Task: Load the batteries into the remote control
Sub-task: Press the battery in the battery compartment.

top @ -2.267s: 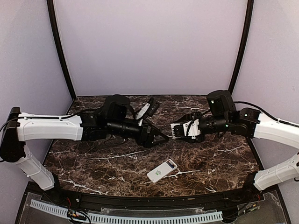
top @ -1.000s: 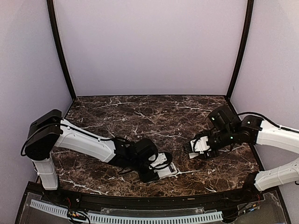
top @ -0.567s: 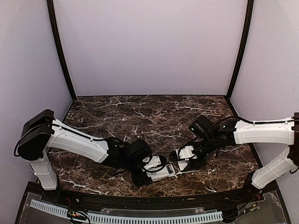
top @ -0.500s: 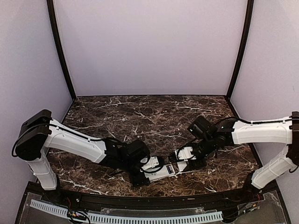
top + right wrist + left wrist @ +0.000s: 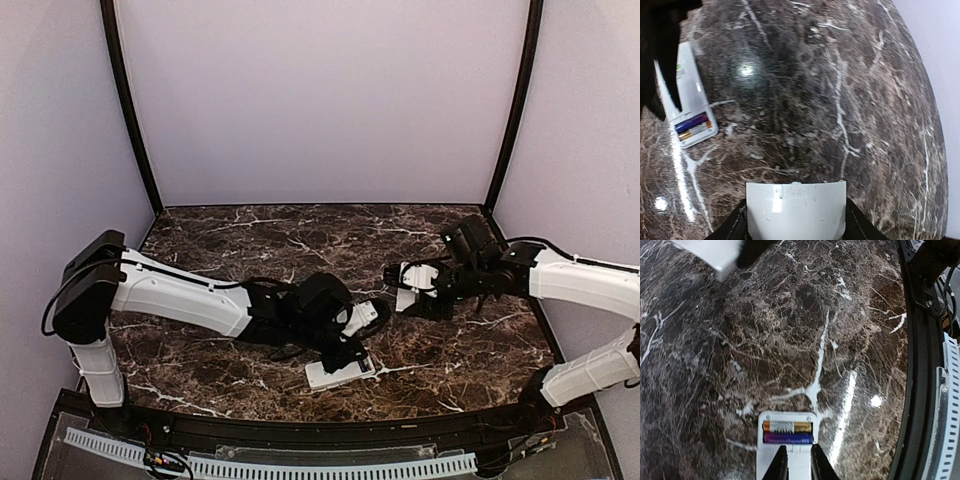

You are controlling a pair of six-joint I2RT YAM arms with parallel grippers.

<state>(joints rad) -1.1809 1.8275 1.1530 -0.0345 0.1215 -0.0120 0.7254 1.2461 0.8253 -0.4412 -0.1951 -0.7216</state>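
Light: bright, even, from overhead; walls washed pale lilac.
Glare: white specular spots and a streak on the glossy bench (image 5: pixel 715 365), both wrist views.
Shadows: soft, faint.
Focus: top view sharp; wrist views soft in the near foreground, edges bowed.

Two batteries (image 5: pixel 788 432) side by side in the remote control (image 5: pixel 340 373) on the table (image 5: pixel 250 240), cover plate (image 5: pixel 796 210) behind-right.

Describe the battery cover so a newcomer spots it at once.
From the marble table, look to the right gripper. The battery cover is the small plain white plate it holds, shorter than the remote lying by the front edge, batteries exposed.
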